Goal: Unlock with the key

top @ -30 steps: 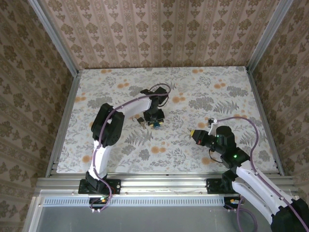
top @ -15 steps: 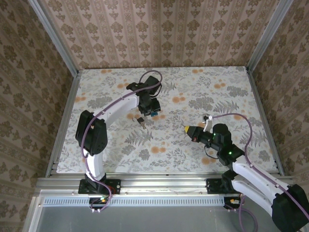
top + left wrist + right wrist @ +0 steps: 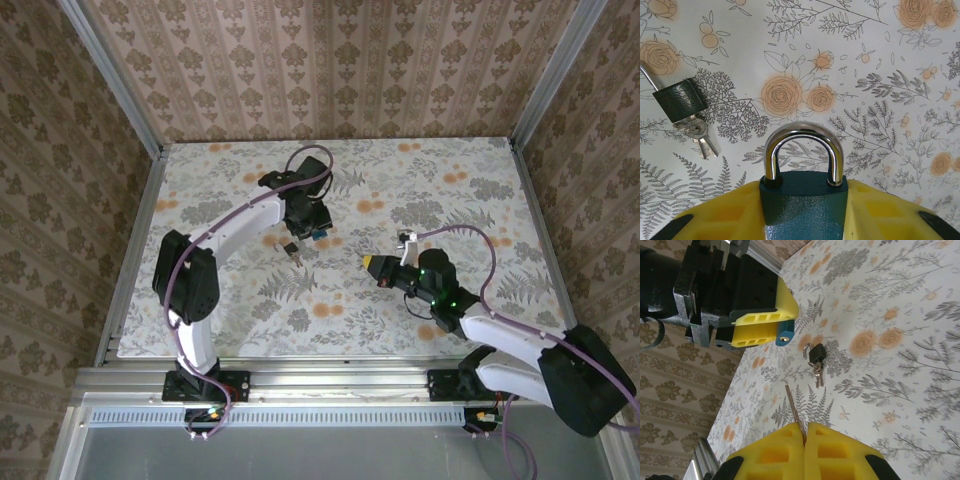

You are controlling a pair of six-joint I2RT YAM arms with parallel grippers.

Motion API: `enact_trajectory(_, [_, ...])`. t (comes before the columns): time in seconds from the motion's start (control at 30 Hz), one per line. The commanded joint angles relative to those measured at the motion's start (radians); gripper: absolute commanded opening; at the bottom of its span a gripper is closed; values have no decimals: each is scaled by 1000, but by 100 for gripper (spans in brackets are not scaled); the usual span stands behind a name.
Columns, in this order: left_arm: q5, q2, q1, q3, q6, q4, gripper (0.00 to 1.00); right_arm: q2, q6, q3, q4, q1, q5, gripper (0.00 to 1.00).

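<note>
My left gripper [image 3: 804,207] is shut on a teal padlock [image 3: 805,200], whose steel shackle [image 3: 804,150] sticks out forward and is closed. From above, that left gripper [image 3: 312,228] hangs over the middle of the table, a little left. My right gripper [image 3: 805,432] is shut on a thin key [image 3: 794,407], with the blade pointing out from between the yellow pads. In the right wrist view the padlock's keyhole end [image 3: 785,336] shows beside the left gripper's yellow fingers [image 3: 760,327], well apart from the key tip. The top view puts the right gripper [image 3: 372,264] right of the padlock [image 3: 318,234].
A small dark padlock [image 3: 679,100] with a bunch of keys [image 3: 702,137] [image 3: 291,250] lies on the flowered table, left of both grippers [image 3: 817,354]. Patterned walls and metal rails close in the table's left, back and right sides.
My right gripper has moved left and forward with the key, nearer the padlock. The left gripper moved well up with the padlock, off the small dark lock.
</note>
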Motion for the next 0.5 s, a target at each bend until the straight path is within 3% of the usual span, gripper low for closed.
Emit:
enact_trajectory(0.0, [25, -47, 9, -15, -31, 24, 42, 56, 1, 36, 148, 28, 51, 0])
enact_trajectory(0.47, [75, -63, 6, -59, -108, 75, 42, 262, 71, 40, 407, 99, 144, 0])
